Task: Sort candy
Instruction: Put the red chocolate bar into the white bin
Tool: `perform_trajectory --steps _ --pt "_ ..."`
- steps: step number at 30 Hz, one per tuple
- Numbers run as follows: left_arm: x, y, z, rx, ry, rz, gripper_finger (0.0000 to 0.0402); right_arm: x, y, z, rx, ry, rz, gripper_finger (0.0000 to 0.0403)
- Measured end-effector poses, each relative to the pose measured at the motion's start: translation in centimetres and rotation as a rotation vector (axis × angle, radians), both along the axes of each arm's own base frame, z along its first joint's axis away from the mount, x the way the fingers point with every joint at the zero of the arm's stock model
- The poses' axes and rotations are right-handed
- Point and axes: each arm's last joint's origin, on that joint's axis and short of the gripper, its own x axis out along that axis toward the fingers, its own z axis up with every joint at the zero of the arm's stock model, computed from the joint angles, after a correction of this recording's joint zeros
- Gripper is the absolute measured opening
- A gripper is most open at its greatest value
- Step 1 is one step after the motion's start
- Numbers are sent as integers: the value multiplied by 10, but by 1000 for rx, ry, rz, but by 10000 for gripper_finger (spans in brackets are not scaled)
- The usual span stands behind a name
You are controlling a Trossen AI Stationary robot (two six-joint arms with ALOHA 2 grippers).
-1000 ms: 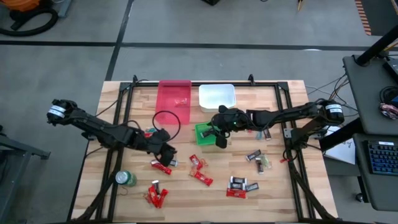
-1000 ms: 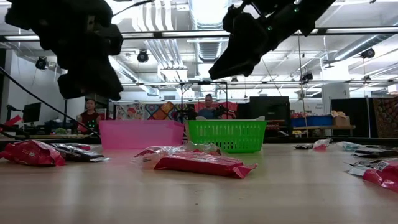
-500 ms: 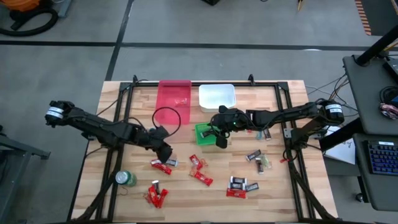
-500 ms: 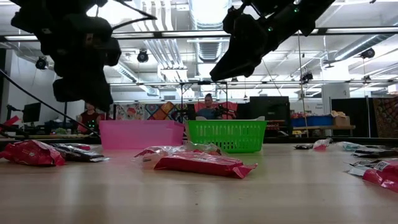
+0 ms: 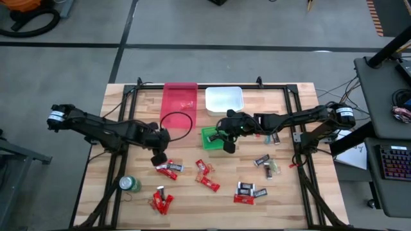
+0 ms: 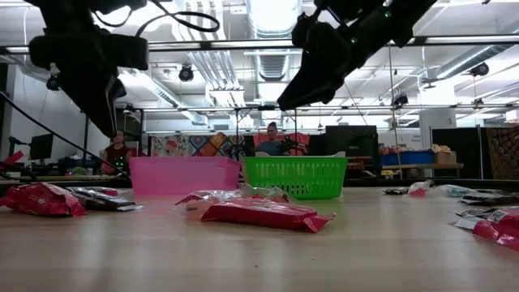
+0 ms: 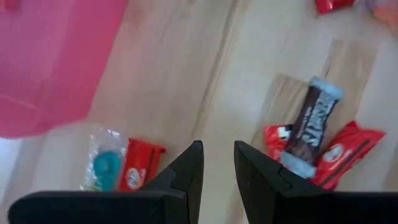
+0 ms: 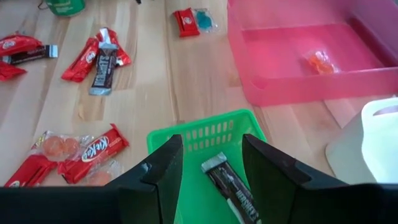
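Candy in red and dark wrappers lies scattered on the wooden table, for instance a dark bar (image 7: 314, 121) resting on red wrappers (image 7: 342, 155). A red bar (image 7: 138, 169) lies beside a clear wrapper. My left gripper (image 5: 157, 157) hangs above that group, pointing steeply down. It is open by a narrow gap (image 7: 217, 152) with only bare wood showing between the fingers. My right gripper (image 5: 226, 146) hovers open above the green bin (image 5: 207, 135). A dark bar (image 8: 229, 185) lies on the bin's floor below its spread fingers (image 8: 211, 152).
The pink bin (image 5: 180, 102), with an orange sweet (image 8: 318, 60) inside, and the white bin (image 5: 224, 99) stand at the far edge. A green can (image 5: 130, 184) stands near the front left. More candy lies at the front middle (image 5: 209, 184) and front right (image 5: 247, 191).
My left gripper has shifted slightly toward the table's left. It has tipped to point much more steeply down and rolled about its own axis. Its finger gap looks unchanged. No candy has moved.
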Motion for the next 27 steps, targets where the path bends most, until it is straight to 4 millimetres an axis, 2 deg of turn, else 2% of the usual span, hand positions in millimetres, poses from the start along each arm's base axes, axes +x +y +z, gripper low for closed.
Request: perform_trajectory --steps 4,12,19,22,27 --pt "-5 1 -9 20 48 -35 75 -1 0 -2 9 18 -6 160" --pt "-23 8 -40 68 155 36 75 -1 0 -1 2 15 0 162" --pt "-18 14 -31 138 115 110 77 -1 0 -1 1 11 0 162" --pt "-17 17 -32 132 112 146 93 -1 0 -1 3 10 2 162" --pt "-21 23 -39 127 127 225 149 -1 0 -1 4 11 6 162"
